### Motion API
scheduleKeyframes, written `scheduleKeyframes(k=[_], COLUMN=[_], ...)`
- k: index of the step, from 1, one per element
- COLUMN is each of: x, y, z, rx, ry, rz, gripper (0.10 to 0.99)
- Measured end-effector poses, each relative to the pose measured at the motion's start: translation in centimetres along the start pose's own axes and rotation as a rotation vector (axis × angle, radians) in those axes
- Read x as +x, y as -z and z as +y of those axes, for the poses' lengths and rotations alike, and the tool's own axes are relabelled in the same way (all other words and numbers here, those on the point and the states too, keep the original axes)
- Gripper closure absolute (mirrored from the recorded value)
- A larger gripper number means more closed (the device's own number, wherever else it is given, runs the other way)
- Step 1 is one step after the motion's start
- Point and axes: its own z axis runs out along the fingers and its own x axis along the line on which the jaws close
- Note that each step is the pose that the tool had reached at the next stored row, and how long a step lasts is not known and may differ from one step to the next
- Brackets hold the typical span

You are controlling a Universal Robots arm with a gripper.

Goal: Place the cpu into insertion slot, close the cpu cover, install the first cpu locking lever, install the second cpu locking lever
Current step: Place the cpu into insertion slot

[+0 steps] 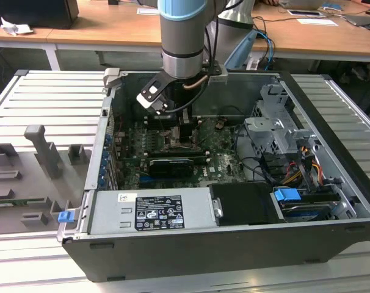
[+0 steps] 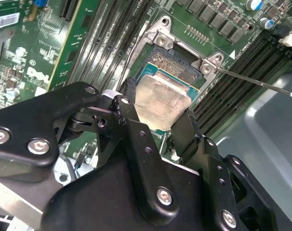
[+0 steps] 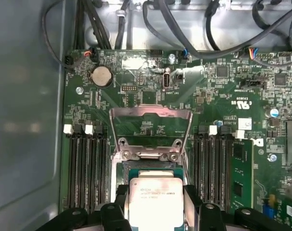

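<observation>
One arm (image 1: 182,36), one small part. L to R in the exterior view:
- a grey ribbed surface (image 1: 44,104) w/ fixtures (image 1: 41,146) at the exterior view's left
- the open PC case (image 1: 191,259), w/ the power supply (image 1: 151,210) along its near edge
- the arm coming down at ctr frame
- a drive cage (image 1: 276,122) at the exterior view's right

The hand (image 1: 182,135) sits low inside the case, over the green board (image 1: 221,155).

Handling, as a judgement: the cpu (image 3: 154,202) looks light, thin and stiff, w/ a smooth metal face that's prob. slippery. Its underside and the socket contacts are likely fragile, so no pressing or sliding. Best hold is by two opposite edges, face left free, and that's how it's taken. In both wrist views the hand (image 2: 158,115) is closed on the cpu (image 2: 163,103), black fingers (image 2: 129,120) pinching its sides.

Where it is: just over the insertion slot (image 2: 177,62), partly covering it. In the second wrist view it seems a bit tilted, and I can't tell if it touches the slot. In the first wrist view the cpu cover (image 3: 151,112) stands flipped open beyond the insertion slot (image 3: 136,167), so it's not closed yet. A thin rod, prob. a locking lever (image 2: 252,82), sticks out free beside the slot.

Pose: wrist pointing down, arm near upright, fingers reaching down onto the chip's edges.
</observation>
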Motion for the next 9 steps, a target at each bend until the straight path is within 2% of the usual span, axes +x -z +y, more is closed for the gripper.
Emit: scheduleKeyframes(k=[9], x=[0.09], y=[-1.00], z=[-0.29], rx=[0.000], ry=[-0.014], rz=[-0.0010], gripper=[0.549])
